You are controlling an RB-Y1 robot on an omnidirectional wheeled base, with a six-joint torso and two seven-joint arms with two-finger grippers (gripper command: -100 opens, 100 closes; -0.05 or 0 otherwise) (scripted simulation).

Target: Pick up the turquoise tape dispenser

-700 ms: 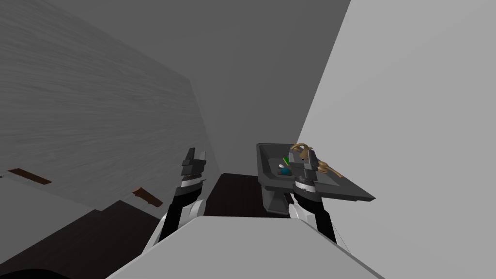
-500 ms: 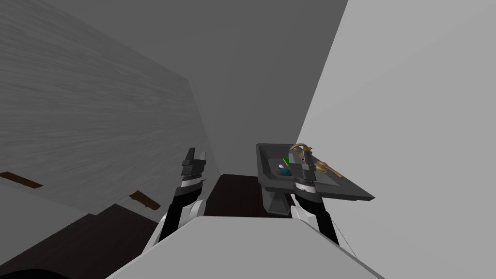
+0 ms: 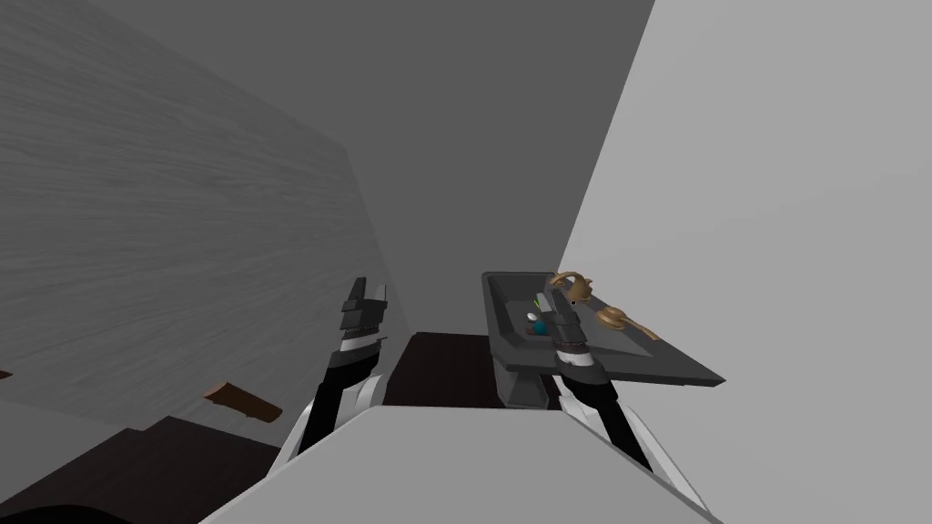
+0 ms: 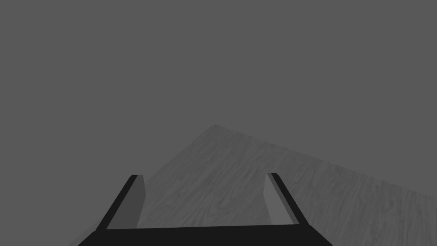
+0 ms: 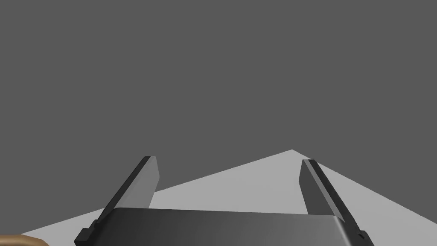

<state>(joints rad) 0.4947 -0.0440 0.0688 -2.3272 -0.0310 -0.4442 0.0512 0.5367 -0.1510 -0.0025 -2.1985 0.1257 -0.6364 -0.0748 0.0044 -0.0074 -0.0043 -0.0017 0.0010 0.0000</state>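
Matt dark sink, seemingly brass tap

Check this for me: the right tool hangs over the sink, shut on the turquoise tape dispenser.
Not quite. The right tool hangs over the sink, but it is open, not shut on the tape dispenser, which lies in the sink. The right wrist view shows its fingers standing apart with nothing between them.

The head camera looks steeply down, rolled, onto the sink close ahead. The wrist cameras look along the left claw and right claw at the grained wall and pale wall, which the head view shares.
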